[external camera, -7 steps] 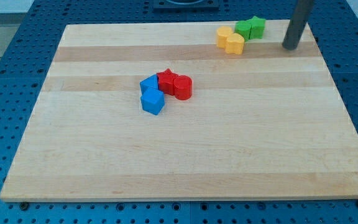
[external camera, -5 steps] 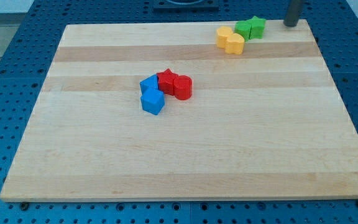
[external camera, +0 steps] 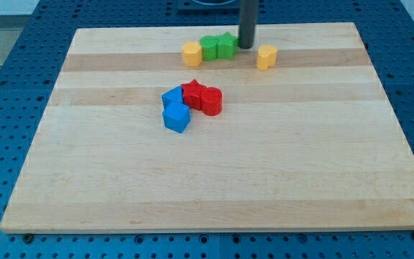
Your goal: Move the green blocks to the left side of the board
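Observation:
Two green blocks sit side by side near the view's top, about at the centre: one and a star-like one to its right. My tip stands right against the right side of the star-like green block. A yellow block touches the left green block on its left. Another yellow block lies apart, to the right of and slightly below my tip.
A cluster sits near the board's middle: a red star-like block, a red cylinder, and two blue blocks. The wooden board lies on a blue perforated table.
My tip has swept from the view's top right to the left. The green blocks and one yellow block have slid left with it; the other yellow block has separated and stayed to the right.

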`<action>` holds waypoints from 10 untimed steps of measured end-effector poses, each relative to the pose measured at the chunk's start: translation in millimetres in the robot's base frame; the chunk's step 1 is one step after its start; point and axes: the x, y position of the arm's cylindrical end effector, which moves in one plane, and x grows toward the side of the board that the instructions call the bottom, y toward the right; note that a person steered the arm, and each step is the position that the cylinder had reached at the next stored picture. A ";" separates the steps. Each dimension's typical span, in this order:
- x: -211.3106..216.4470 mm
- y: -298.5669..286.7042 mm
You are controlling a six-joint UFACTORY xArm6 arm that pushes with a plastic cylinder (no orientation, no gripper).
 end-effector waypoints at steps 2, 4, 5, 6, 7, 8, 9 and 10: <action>22.2 -45.6; 25.2 -91.3; 24.2 -122.8; 13.7 -141.4; 11.8 -172.2; 11.8 -196.8; 11.8 -203.0; 14.8 -203.5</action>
